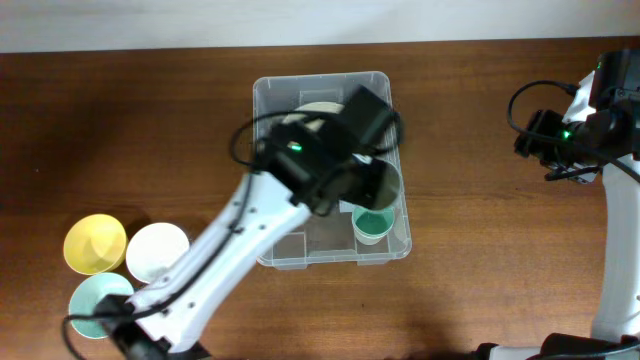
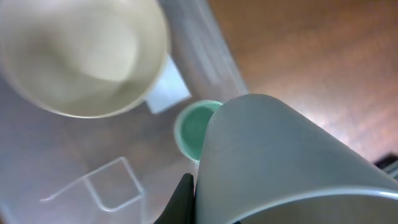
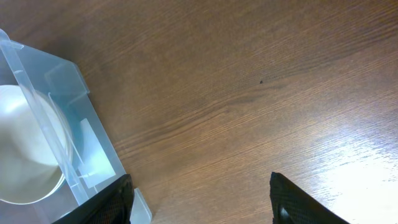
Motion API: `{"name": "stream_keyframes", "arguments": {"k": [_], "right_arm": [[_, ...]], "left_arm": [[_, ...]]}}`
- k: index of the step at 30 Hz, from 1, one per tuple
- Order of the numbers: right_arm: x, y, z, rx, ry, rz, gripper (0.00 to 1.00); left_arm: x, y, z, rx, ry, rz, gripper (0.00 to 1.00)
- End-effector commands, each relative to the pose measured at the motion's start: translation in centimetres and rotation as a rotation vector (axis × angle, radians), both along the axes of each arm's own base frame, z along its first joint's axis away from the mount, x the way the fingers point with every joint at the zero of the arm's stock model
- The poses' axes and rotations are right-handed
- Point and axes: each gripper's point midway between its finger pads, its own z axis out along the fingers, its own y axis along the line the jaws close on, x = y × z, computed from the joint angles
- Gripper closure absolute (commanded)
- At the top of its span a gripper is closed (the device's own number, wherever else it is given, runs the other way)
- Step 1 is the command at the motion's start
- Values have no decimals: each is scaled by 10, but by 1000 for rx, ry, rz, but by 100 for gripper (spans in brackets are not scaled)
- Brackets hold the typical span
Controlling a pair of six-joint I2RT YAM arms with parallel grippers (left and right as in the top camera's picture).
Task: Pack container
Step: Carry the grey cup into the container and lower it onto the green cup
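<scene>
As our left gripper (image 1: 370,172) pinches the grey cup (image 2: 280,155) over the container (image 1: 268,100), we judge that lowering it beside the green cup (image 1: 374,225) comes next; the right gripper (image 3: 196,202) stands spread, empty.

Overhead is evenly lit and fairly sharp. The left wrist view is blurred, the near cup (image 2: 280,162) less so. Glare whitens the table (image 3: 351,177) low right in the right wrist view.

Inside the container (image 1: 262,98), a cream bowl (image 1: 318,108) and green cup (image 1: 374,226) take up room; its near-left floor lies bare
</scene>
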Motion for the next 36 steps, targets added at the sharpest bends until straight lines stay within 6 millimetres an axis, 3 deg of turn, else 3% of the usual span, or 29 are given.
{"name": "stream_keyframes", "arguments": {"k": [1, 7, 12, 24, 30, 36], "right_arm": [[-1, 2, -2, 0, 9, 14, 34], [-1, 2, -2, 0, 9, 14, 34], [-1, 2, -2, 0, 9, 14, 34], [-1, 2, -2, 0, 10, 14, 34], [-1, 2, -3, 1, 13, 14, 34], [-1, 2, -3, 1, 13, 14, 34]], "left_arm": [[-8, -20, -34, 59, 68, -32, 99], [-7, -19, -62, 127, 122, -22, 99], [4, -1, -63, 213, 66, 49, 99], [-4, -7, -64, 184, 107, 32, 99], [5, 13, -66, 186, 157, 92, 100], [10, 17, -66, 174, 163, 107, 99]]}}
